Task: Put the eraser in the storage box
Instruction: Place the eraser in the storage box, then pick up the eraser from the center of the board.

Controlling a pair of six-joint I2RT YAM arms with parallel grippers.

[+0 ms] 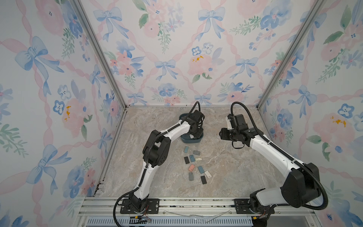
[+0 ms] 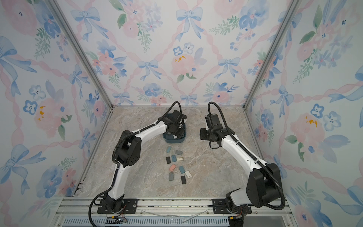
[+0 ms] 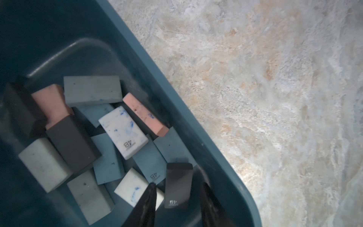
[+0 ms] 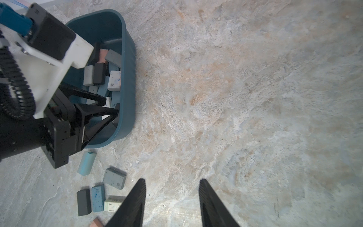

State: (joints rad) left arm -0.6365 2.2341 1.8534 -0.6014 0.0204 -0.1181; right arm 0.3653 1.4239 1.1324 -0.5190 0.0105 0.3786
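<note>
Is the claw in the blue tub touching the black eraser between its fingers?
Apart. The left wrist view shows the black eraser between the open fingers of the left gripper, with a visible gap on either side.

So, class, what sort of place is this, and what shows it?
Likely a robot test booth, not a home: left arm and right arm bolted to an aluminium rail, wallpapered panels around, erasers beside a storage box.
</note>
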